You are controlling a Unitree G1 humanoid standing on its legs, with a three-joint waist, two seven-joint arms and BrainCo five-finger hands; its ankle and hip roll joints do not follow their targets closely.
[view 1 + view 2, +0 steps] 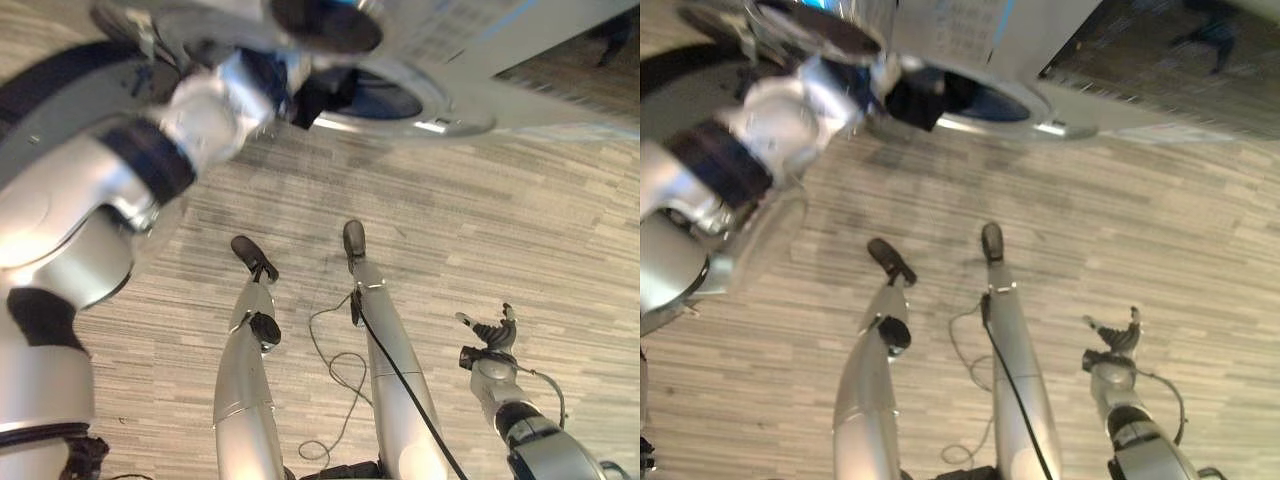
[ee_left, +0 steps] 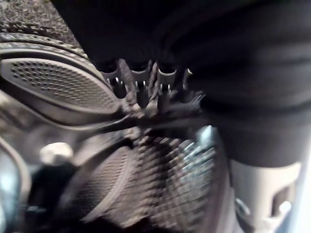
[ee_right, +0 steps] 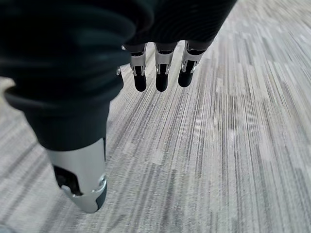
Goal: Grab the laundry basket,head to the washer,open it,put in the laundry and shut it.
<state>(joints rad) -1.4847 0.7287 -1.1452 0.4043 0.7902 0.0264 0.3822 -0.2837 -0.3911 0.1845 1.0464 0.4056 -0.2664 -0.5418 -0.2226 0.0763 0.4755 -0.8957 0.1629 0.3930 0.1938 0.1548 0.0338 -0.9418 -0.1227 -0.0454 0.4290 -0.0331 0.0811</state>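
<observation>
The left arm is raised high and reaches forward and up to the washer (image 1: 440, 60), its forearm crossing the upper left of the head views; the left hand (image 2: 146, 90) is inside the round door opening (image 1: 385, 100), where something dark, perhaps laundry (image 1: 915, 100), sits at the mouth; from the wrist view the fingers (image 2: 141, 85) point into the perforated steel drum (image 2: 160, 174), with one of the drum's ribbed paddles (image 2: 53, 87) close beside them; the fingers are spread open, but the picture is smeared and I cannot tell whether the hand is holding anything.

The washer itself is a pale grey front-loader standing on the striped grey floor (image 1: 450, 230), its chrome-ringed opening facing the robot; the door stands open, for the drum is plainly exposed.

The right arm hangs low at the robot's side, well away from the machine; the right hand (image 1: 490, 335) points down toward the floor with fingers (image 3: 163, 77) spread and relaxed, thumb (image 3: 82, 179) held apart, holding nothing; beneath it lies bare floor.
</observation>
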